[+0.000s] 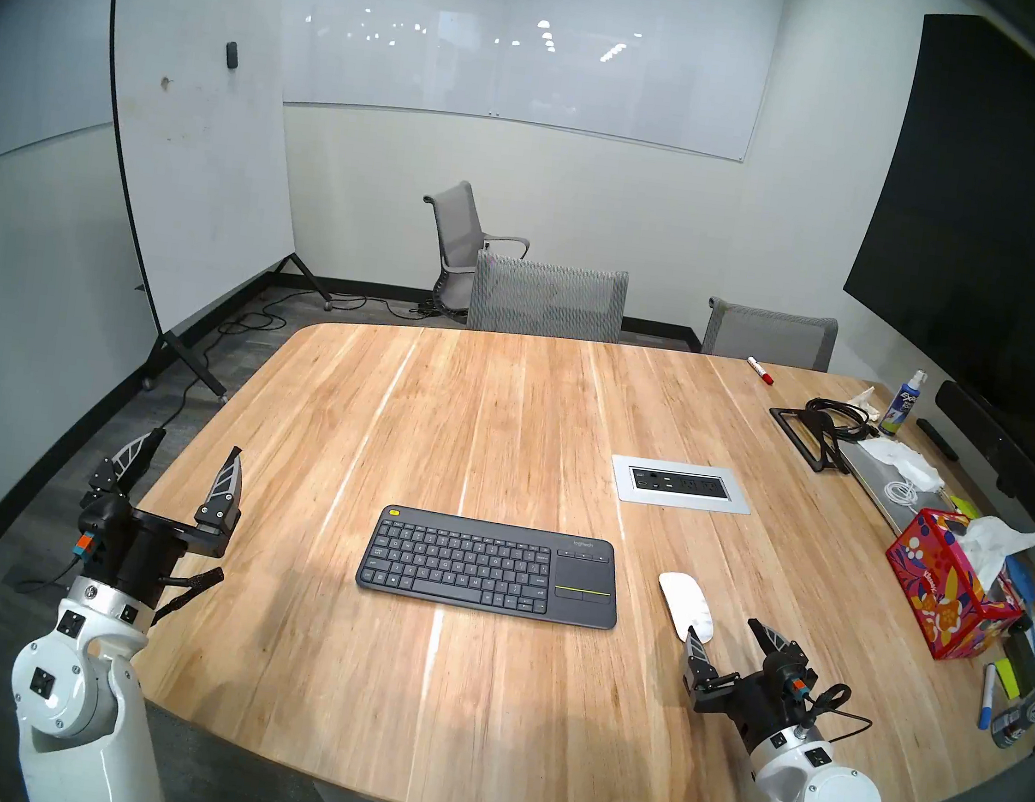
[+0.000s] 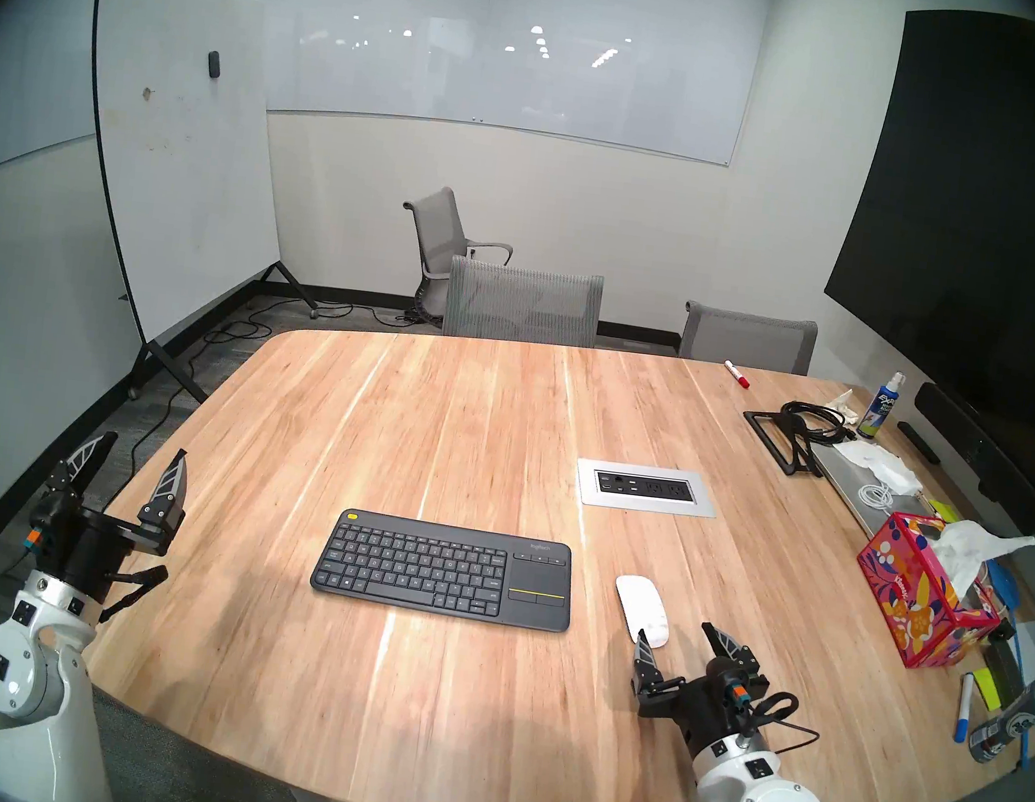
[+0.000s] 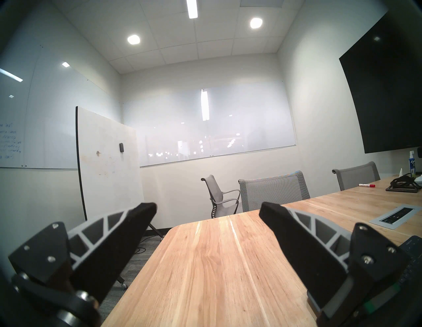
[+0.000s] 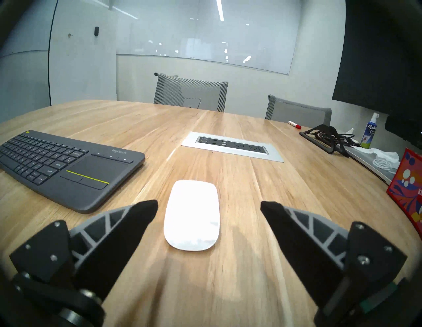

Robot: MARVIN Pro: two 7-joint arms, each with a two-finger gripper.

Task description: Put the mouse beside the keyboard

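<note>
A glossy white oval mouse (image 1: 686, 605) (image 2: 642, 609) (image 4: 192, 214) lies on the wooden table (image 1: 499, 427), a short gap to the right of the dark grey keyboard (image 1: 491, 566) (image 2: 445, 570) (image 4: 66, 167). The keyboard lies flat, its touchpad with a yellow line nearest the mouse. My right gripper (image 1: 723, 633) (image 2: 672, 632) (image 4: 209, 205) is open and empty, just in front of the mouse's near end, its fingers spread to either side without touching it. My left gripper (image 1: 191, 449) (image 2: 143, 450) (image 3: 207, 206) is open and empty over the table's left edge, far from both.
A power outlet panel (image 1: 680, 484) is set in the table behind the mouse. A colourful tissue box (image 1: 946, 594), markers, a can, a laptop stand (image 1: 810, 434) with cables and a spray bottle (image 1: 900, 405) crowd the right edge. Grey chairs (image 1: 547, 299) stand beyond the far edge.
</note>
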